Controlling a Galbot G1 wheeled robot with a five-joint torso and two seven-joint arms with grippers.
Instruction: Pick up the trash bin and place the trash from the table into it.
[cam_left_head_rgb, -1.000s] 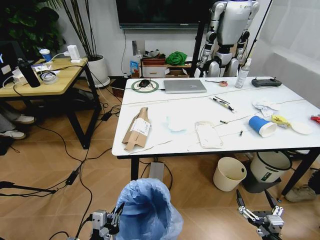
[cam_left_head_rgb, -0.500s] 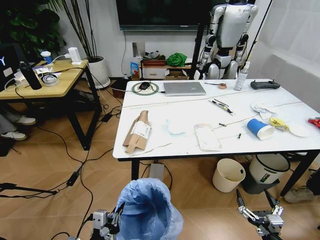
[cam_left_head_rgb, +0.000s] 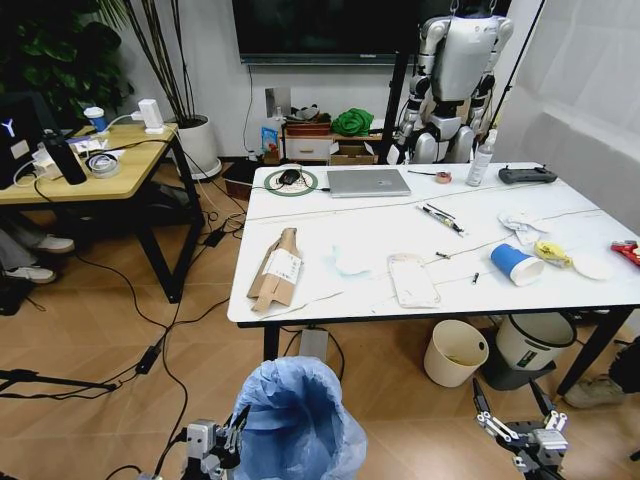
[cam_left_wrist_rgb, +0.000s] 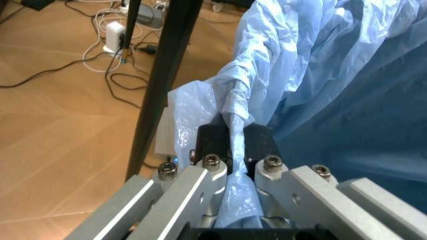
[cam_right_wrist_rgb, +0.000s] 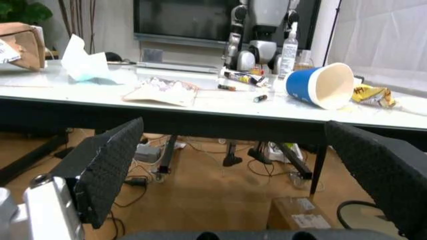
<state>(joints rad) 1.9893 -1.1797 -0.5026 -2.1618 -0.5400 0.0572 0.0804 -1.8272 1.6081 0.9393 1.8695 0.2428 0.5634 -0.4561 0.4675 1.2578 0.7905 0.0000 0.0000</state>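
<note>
Trash bin (cam_left_head_rgb: 297, 420), blue-bagged, held low at 6 o'clock before the surface (cam_left_head_rgb: 360, 225).
Left claw (cam_left_wrist_rgb: 233, 165): fingers clamped on a gathered fold of the bin's bag, at the bin's 9 o'clock side. Right claw (cam_left_head_rgb: 517, 415): fingers spread wide, holding nothing, low at 5 o'clock. On the surface: flattened cardboard box (cam_left_head_rgb: 276, 268) at 9 o'clock; white tissue (cam_left_head_rgb: 350, 258) and white plastic packet (cam_left_head_rgb: 412, 279) near centre; blue paper cup (cam_left_head_rgb: 518, 265) on its side at 3 o'clock, white lid (cam_left_head_rgb: 598, 265) beyond it.
</note>
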